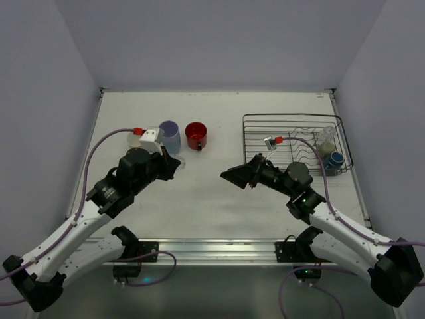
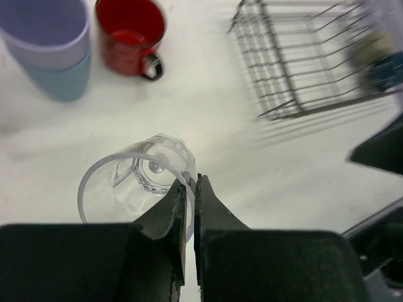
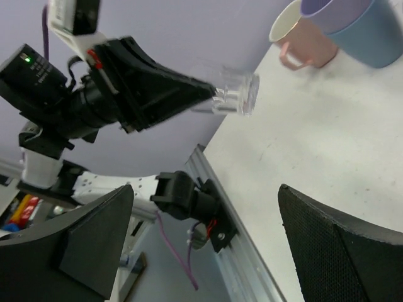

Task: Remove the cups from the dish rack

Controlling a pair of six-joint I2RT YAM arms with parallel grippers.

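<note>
Left claw (image 2: 192,180): pressed together on the near rim of the clear glass (image 2: 133,187), one finger inside the wall and one outside. The glass is tipped on its side, out of the rack, over the left-centre of the white surface (image 1: 212,199); its base is clear of the surface. Right claw (image 1: 228,175): spread wide, nothing between its fingers, pointing toward the left arm over the middle of the surface, beside the near left corner of the dish rack (image 1: 265,143). The dish rack is dark wire with low sides and stands at the far right of the surface. Rack contents are at its right end: one dark blue cup (image 1: 335,159) near the front corner, one pale greyish cup (image 1: 325,140) just behind it and a clear glass behind them; the rest of the basket shows only wire. Cups already on the surface, far left: a lavender cup (image 2: 44,28) nested inside a light blue cup (image 2: 62,78); a red mug (image 2: 129,34) upright just to their right, its handle toward the near edge; and a pink mug (image 3: 301,39) on the other side of the nested pair, seen from the right wrist and, partly hidden, from above.
</note>
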